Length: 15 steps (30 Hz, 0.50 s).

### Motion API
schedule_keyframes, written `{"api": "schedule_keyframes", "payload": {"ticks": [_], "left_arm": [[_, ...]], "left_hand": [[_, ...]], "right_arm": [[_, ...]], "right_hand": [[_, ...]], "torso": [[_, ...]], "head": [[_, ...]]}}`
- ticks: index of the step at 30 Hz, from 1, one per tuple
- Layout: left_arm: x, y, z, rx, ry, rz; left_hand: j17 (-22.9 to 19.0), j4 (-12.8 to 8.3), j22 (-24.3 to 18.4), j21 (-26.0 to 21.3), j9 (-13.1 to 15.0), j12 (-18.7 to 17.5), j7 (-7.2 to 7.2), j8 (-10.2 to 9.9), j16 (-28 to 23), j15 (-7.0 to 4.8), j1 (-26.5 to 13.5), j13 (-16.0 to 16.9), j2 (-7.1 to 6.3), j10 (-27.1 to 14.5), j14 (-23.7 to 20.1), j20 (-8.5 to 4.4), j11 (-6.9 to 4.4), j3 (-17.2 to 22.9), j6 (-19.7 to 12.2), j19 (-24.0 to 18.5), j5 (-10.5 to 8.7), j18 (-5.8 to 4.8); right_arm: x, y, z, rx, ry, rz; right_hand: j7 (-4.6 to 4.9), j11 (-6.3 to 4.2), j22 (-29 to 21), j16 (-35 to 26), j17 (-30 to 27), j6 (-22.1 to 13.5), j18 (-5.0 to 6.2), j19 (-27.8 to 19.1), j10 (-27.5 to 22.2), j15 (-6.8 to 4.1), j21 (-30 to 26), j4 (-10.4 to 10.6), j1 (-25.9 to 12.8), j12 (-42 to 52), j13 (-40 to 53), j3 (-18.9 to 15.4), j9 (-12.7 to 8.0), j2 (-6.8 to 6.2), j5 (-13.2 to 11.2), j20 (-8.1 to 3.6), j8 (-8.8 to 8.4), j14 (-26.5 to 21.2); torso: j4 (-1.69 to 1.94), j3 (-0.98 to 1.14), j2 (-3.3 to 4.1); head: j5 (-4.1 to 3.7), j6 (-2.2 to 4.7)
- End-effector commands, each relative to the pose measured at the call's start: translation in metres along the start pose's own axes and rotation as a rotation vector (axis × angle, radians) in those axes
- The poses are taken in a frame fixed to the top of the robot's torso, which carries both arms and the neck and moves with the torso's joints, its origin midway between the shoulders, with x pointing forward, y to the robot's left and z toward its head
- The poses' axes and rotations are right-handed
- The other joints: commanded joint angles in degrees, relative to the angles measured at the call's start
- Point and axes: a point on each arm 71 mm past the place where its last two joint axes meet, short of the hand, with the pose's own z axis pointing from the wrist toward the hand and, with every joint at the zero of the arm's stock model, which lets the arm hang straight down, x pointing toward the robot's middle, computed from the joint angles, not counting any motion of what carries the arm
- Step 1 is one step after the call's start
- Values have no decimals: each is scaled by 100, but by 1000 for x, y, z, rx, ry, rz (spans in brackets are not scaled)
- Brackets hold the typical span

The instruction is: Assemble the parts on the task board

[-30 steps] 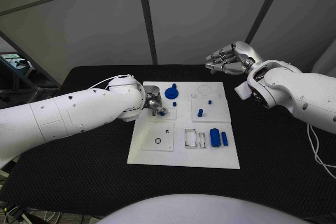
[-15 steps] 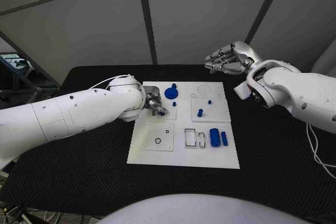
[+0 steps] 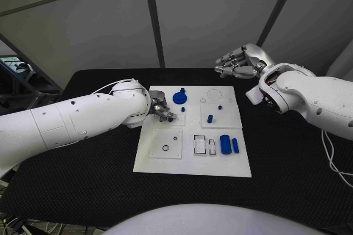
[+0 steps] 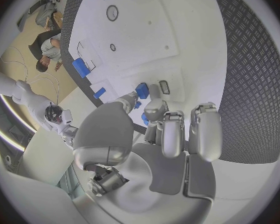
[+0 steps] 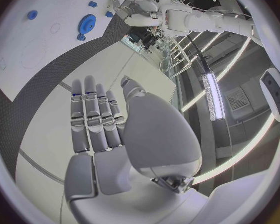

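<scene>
Silver fingers of the left hand [image 3: 161, 111] are just off a small blue part [image 4: 142, 90], the thumb and one finger apart. The other fingers are curled down beside it. The part is at the task board [image 3: 193, 166], close to the board's left edge and up at the far end. In the left wrist view the part looks like a little blue block, very close to the white board if not on it; I cannot tell if it touches.

The right hand [image 3: 237, 63] is up in the air past the far right corner of the board, well away from it. Its fingers are bent a little but apart, and it holds nothing.

The white board lies flat in the middle of the black surface [image 3: 81, 184]. A blue gear [image 3: 180, 97] sits near its far edge. A short blue peg [image 3: 209, 118] stands in the middle part. Two longer blue pieces [image 3: 225, 144] lie side by side nearer the robot, next to a small frame.
</scene>
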Motion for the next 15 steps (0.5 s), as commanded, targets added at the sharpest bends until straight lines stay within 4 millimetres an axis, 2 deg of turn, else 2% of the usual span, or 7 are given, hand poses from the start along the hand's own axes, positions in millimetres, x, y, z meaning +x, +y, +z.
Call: {"api": "schedule_keyframes", "payload": {"ticks": [1, 5, 10, 15], "left_arm": [[-1, 0, -1, 3, 1, -21], [-1, 0, -2, 4, -3, -27], [-6, -1, -4, 13, -14, -47], [-19, -5, -9, 37, -24, -103]], "left_hand": [[1451, 92, 407, 16, 15, 31, -6, -42, 35, -21, -63, 7, -4, 10, 599, -30, 35, -161, 53, 231, -5, -142], [1450, 208, 411, 12, 35, 35, -9, -56, 34, -24, -62, 9, 15, 7, 599, -33, 32, -369, 57, 230, -6, -141], [1441, 255, 403, 1, 46, 22, -10, -66, 27, -25, -35, -8, 43, -4, 596, -35, 32, -464, 54, 226, -2, -138], [1405, 255, 329, -68, 53, -170, 30, -137, -1, -6, 136, -245, 7, -159, 585, -25, 63, -671, -52, 196, 2, -121]], "right_arm": [[0, 1, 0, -5, 7, 0], [0, 1, 0, -4, 7, 0], [-1, 0, 0, -3, 7, 0], [-1, 0, 0, -2, 6, -1]], "right_hand": [[-5, 11, -10, -25, -6, -42, 62, 13, -36, 42, -22, -10, -55, -1, -8, -37, -6, -1, 31, 15, -15, -8], [-3, 13, -18, -25, -10, -47, 62, 13, -43, 45, -33, -12, -60, -2, -12, -43, -6, 0, 31, 18, -15, -15], [0, 17, -27, -26, -16, -53, 62, 13, -51, 49, -47, -14, -69, -1, -16, -51, -6, 1, 31, 22, -16, -24], [1, 18, -32, -26, -19, -56, 62, 13, -54, 51, -54, -15, -73, 0, -17, -54, -6, 3, 31, 23, -16, -28]], "torso": [[-5, 5, -2], [-1, 2, -1], [1, 2, 0], [5, 0, 0]], "head": [[-2, 6], [-8, 7], [-3, 12], [-9, 3]]}}
